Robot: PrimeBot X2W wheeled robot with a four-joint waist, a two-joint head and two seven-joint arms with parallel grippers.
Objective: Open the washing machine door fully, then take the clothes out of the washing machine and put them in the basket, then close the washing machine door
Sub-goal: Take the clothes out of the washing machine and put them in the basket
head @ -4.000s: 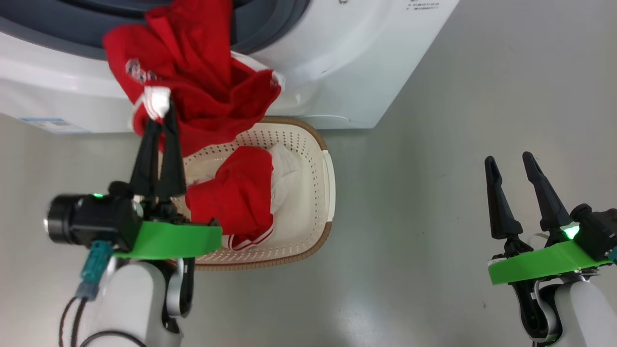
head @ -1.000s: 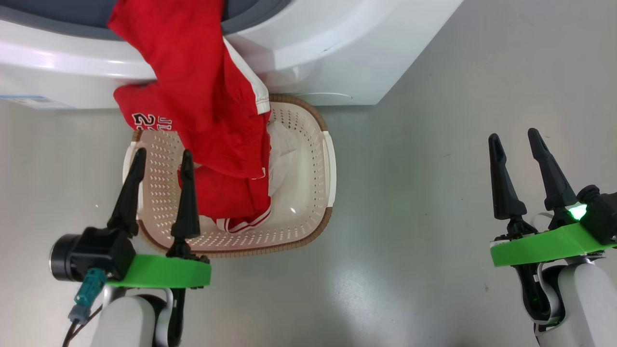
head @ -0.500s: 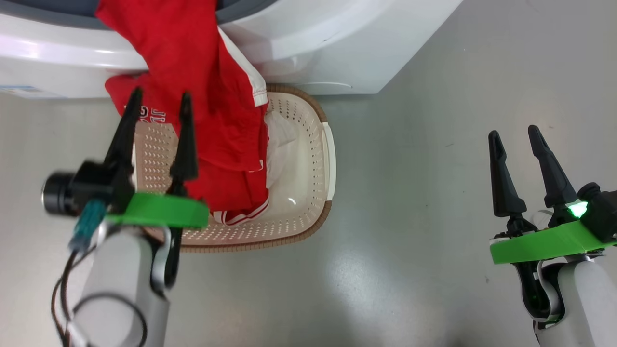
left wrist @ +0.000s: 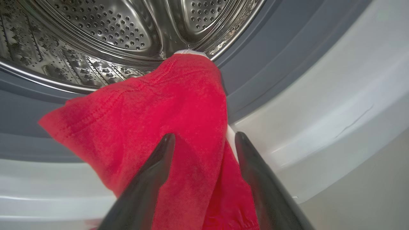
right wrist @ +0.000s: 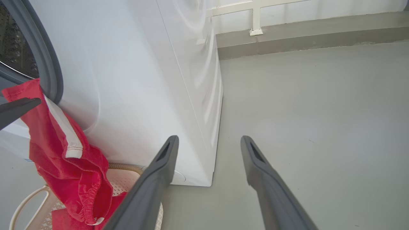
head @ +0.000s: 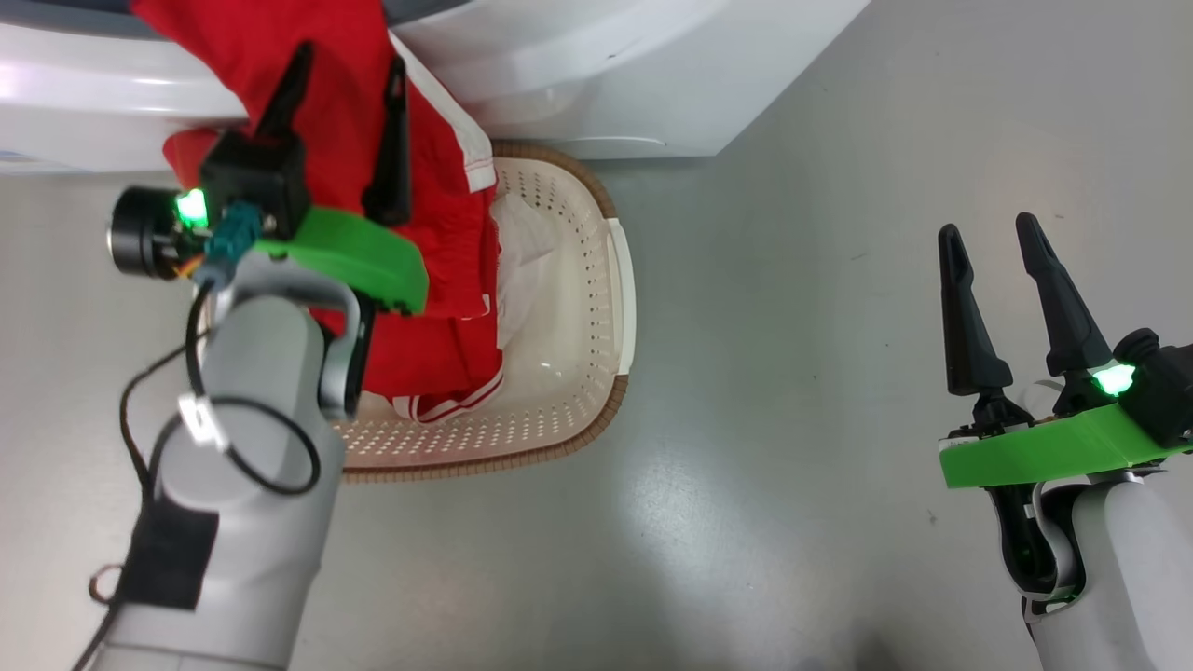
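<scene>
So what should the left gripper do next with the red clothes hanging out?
Probably shut the open left gripper on the red clothes. Its spread fingers frame the cloth, which hangs from the drum edge with its lower end in the basket.

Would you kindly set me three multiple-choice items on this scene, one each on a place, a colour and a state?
1. Where does the basket stand?
A. on the floor before the washer
B. on top of the washer
C. on a shelf

2. What colour is the cloth hanging from the drum?
A. blue
B. red
C. green

3. How is the left claw?
A. shut on the cloth
B. shut on a handle
C. open

Answers: 1 A, it sits on grey floor at the washer's foot; 2 B, the fabric is bright red; 3 C, its fingers stand well apart.
</scene>
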